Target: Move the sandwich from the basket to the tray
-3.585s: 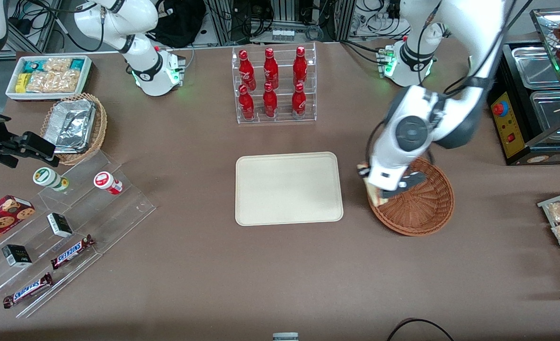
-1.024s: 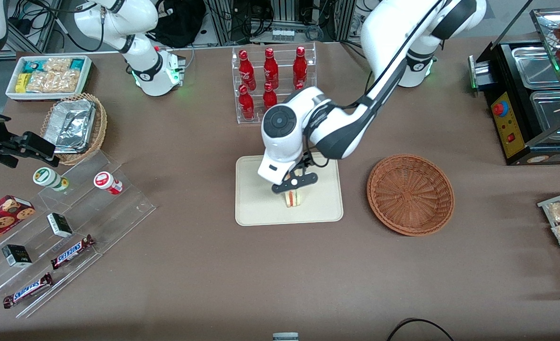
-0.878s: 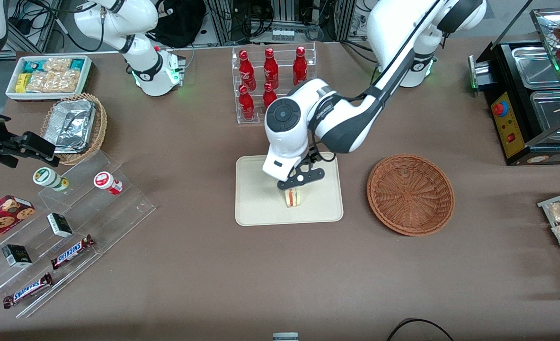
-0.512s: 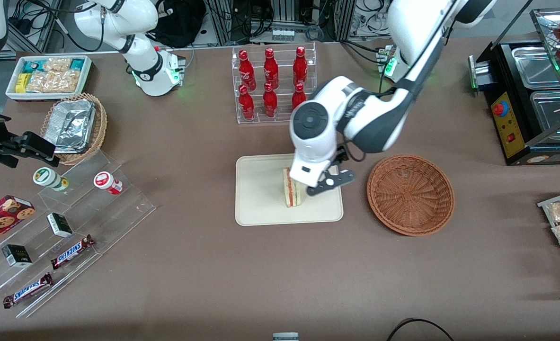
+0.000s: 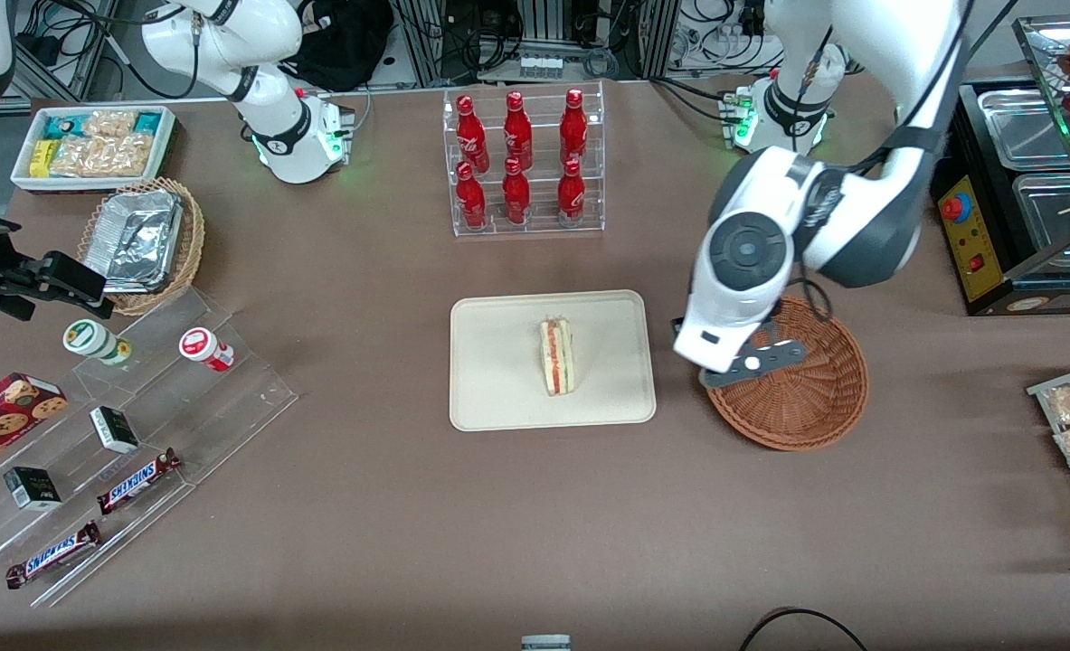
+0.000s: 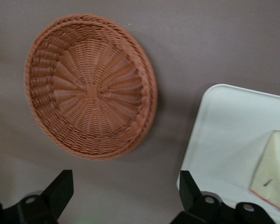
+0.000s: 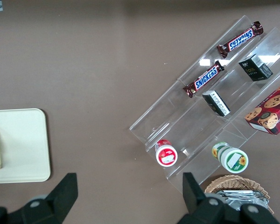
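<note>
Since half a second ago, the gripper point(image 5: 750, 363) has swung off the flat cream rectangular tray point(image 5: 489, 398); now hovering over the round reddish-brown wicker basket point(image 5: 815, 407), fingers spread, carrying nothing. Triangular layered sandwich point(image 5: 556, 355) is resting on the tray. Placement appears done; only retreat is remaining.

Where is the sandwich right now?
The sandwich lies on the tray, about midway across it. The open gripper hangs apart from it, over the basket.
</note>
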Motion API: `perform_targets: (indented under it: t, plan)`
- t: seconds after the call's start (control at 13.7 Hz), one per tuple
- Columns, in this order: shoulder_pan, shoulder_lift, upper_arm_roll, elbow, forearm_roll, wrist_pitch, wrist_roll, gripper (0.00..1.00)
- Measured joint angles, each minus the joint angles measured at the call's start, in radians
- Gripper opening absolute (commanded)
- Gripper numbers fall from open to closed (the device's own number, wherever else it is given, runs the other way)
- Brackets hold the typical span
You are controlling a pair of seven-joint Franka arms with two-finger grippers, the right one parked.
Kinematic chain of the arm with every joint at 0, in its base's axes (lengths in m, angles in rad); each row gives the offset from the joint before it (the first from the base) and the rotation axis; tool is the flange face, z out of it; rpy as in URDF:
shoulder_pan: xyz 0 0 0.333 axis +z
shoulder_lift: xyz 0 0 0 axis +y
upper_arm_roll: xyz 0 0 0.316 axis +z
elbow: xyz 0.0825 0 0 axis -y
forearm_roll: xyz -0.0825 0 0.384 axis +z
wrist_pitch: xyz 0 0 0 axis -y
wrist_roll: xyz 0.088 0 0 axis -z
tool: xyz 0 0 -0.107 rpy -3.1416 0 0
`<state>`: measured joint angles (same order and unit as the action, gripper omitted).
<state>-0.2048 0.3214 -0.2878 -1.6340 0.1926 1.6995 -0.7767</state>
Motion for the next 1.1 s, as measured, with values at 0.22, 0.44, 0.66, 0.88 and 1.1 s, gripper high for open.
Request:
perform_targets:
  t: [0.22, 0.44, 0.66, 0.88, 1.1]
  plan:
    - [0.069, -0.064, 0.000, -0.053, -0.017, 0.000, 0.111, 1.00]
    - [0.137, -0.140, 0.002, -0.091, -0.061, -0.047, 0.284, 1.00]
    - [0.158, -0.204, 0.029, -0.096, -0.068, -0.101, 0.427, 1.00]
    - [0.159, -0.259, 0.082, -0.098, -0.075, -0.149, 0.547, 1.00]
    - [0.160, -0.311, 0.144, -0.084, -0.110, -0.221, 0.673, 1.00]
